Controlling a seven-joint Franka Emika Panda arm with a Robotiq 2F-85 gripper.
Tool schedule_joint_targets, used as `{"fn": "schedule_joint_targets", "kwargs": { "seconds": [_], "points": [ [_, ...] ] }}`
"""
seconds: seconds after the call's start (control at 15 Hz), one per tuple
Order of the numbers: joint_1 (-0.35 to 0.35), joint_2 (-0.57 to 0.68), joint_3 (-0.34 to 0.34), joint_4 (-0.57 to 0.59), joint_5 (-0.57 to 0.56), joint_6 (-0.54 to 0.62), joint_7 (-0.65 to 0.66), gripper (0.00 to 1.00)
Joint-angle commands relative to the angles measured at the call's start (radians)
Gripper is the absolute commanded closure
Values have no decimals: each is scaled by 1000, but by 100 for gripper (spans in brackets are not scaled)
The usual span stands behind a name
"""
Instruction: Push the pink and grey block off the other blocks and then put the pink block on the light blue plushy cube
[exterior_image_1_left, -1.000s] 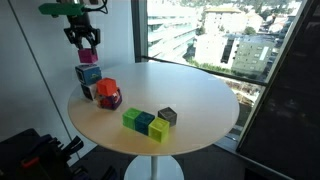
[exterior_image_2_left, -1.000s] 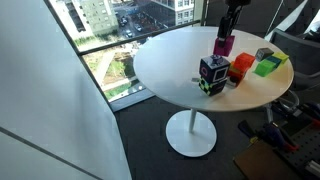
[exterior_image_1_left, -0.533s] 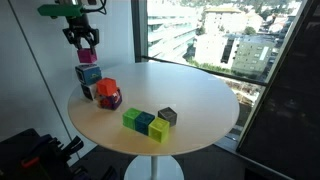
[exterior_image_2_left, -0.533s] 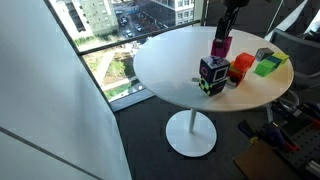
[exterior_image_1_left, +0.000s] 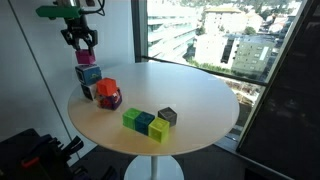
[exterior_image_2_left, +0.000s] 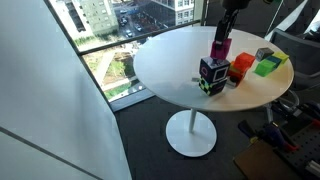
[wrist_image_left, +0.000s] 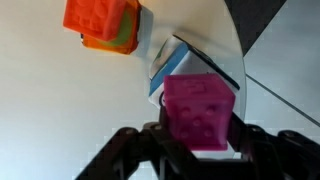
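Note:
My gripper (exterior_image_1_left: 85, 47) (exterior_image_2_left: 223, 28) (wrist_image_left: 198, 140) is shut on the pink block (exterior_image_1_left: 88, 57) (exterior_image_2_left: 220, 45) (wrist_image_left: 200, 110), which sits between the two dark fingers in the wrist view. The block hangs directly over the light blue plushy cube (exterior_image_1_left: 88, 86) (exterior_image_2_left: 213, 76) (wrist_image_left: 183, 62); whether it touches the cube's top I cannot tell. The grey block (exterior_image_1_left: 167, 115) (exterior_image_2_left: 264, 53) rests on the table beside the row of other blocks: green (exterior_image_1_left: 131, 119), teal-blue (exterior_image_1_left: 146, 124) and yellow-green (exterior_image_1_left: 160, 131).
A dark magenta lump with an orange top (exterior_image_1_left: 108, 95) (exterior_image_2_left: 240, 67) (wrist_image_left: 102, 25) stands right next to the plushy cube. All of it is on a round white table (exterior_image_1_left: 200, 100) (exterior_image_2_left: 170, 60), the cube close to its rim. Large windows stand behind.
The gripper with the pink block has shifted very slightly sideways above the plushy cube. Nothing else has moved.

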Motion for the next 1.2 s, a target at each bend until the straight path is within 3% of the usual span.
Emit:
{"fn": "schedule_joint_targets", "kwargs": {
  "seconds": [0.0, 1.13],
  "points": [
    [3, -22, 1, -20, 25, 15, -19, 70],
    [5, -24, -1, -40, 38, 53, -24, 70]
  ]
}}
